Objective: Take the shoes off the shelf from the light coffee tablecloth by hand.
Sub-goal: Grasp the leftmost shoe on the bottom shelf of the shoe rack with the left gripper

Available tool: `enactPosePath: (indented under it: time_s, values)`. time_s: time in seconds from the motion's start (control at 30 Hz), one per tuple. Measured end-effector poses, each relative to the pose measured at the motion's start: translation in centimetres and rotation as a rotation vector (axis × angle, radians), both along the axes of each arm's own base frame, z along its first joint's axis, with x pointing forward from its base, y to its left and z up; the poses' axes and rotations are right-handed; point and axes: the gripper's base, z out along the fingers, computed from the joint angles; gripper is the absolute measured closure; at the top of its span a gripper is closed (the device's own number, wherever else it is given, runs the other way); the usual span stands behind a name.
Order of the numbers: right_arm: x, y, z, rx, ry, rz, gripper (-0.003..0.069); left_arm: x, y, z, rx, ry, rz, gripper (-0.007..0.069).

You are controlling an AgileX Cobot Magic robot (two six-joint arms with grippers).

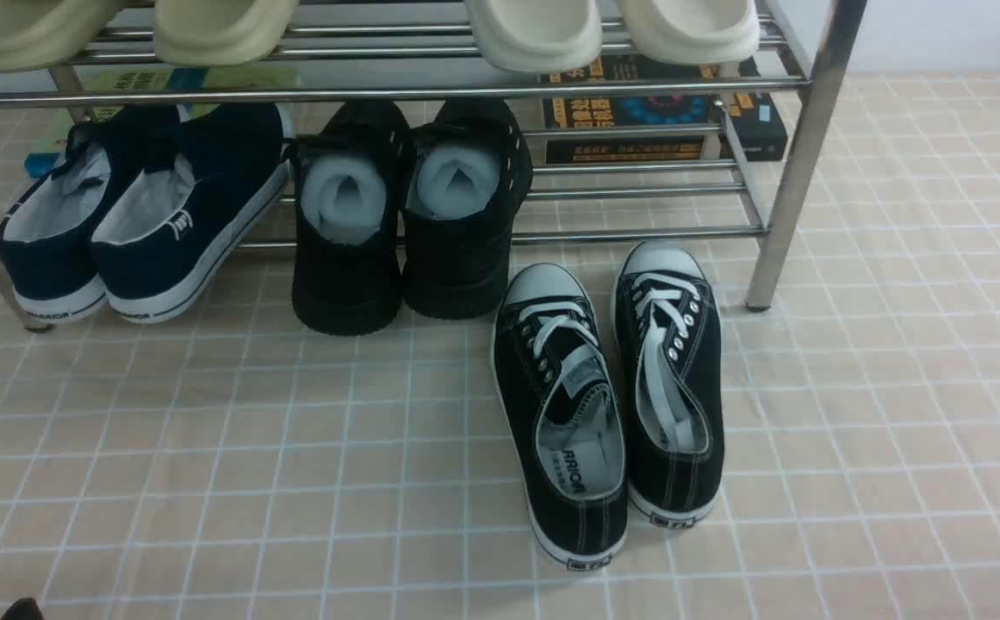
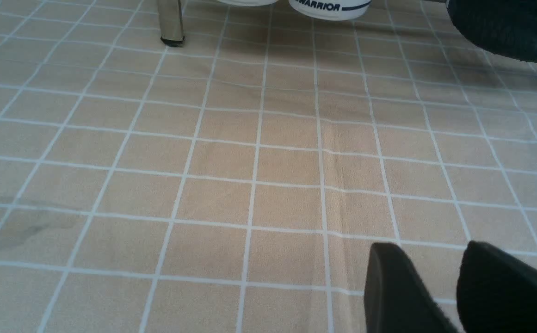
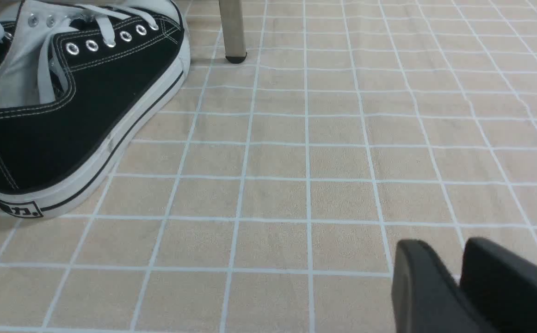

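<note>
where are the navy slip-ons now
Front view: the navy slip-ons sit at the left end of the shoe rack, on its lowest tier, heels toward the camera, beside the foam-stuffed black shoes.

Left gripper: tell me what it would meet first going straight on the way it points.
Bare light coffee tablecloth lies ahead of the left gripper; beyond it, probably the all-black shoe's heel, though the navy shoes' white heels sit close beside that line.

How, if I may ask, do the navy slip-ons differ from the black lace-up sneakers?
The navy slip-ons sit on the bottom tier of the shelf; the black lace-up sneakers stand on the tablecloth before it. The slip-ons are navy and laceless; the sneakers are black with white laces and toe caps. Both pairs have white soles and heels toward the camera.
</note>
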Motion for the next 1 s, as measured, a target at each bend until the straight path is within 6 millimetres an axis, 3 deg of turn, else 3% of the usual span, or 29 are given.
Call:
enactPosePath:
  time_s: [0.77, 0.87, 0.97, 1.0]
  values:
    - [0.0, 0.0, 0.0, 0.000, 0.000, 0.000, 0.0483, 0.0, 0.3, 0.0, 0.097, 0.000, 0.009, 0.0384]
    - [0.0, 0.0, 0.0, 0.000, 0.000, 0.000, 0.0479, 0.0, 0.1, 0.1, -0.028, -0.006, 0.021, 0.0384]
    - [0.0, 0.0, 0.0, 0.000, 0.000, 0.000, 0.0472, 0.1, -0.6, 0.3, -0.453, -0.030, 0.061, 0.0384]
    - [0.0, 0.0, 0.0, 0.000, 0.000, 0.000, 0.0470, 0.1, -0.7, 0.4, -0.481, -0.036, 0.063, 0.0384]
